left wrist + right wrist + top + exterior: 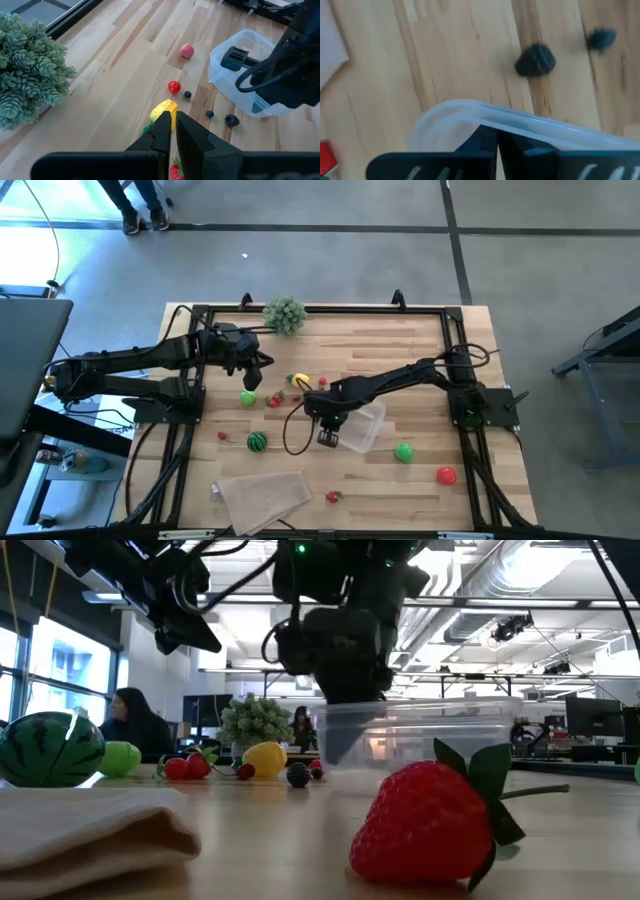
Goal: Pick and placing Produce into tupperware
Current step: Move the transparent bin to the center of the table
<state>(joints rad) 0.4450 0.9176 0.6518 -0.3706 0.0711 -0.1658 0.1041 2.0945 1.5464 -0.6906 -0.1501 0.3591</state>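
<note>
The clear tupperware (367,425) sits mid-table, and my right gripper (328,432) is shut on its left end; it also shows in the low view (430,730) and the left wrist view (245,70). My left gripper (173,122) is shut, hovering above the yellow produce (165,107) and touching nothing. Produce lies scattered on the wood: a green piece (247,397), a striped watermelon ball (257,441), a green ball (403,451), a red piece (446,475), a strawberry (425,825) and dark berries (535,60). My right gripper holds the tupperware by the rim (470,112) at a rounded corner of its left end, pinched between the two fingers. The fingers come from above, pointing down. The container looks tilted; whether its base is off the table I cannot tell.
A bushy grey-green plant (285,313) stands at the far edge. A folded beige cloth (262,495) lies at the near edge. A black frame (320,308) borders the table. Bare wood shows right of the container. People are in the room beyond.
</note>
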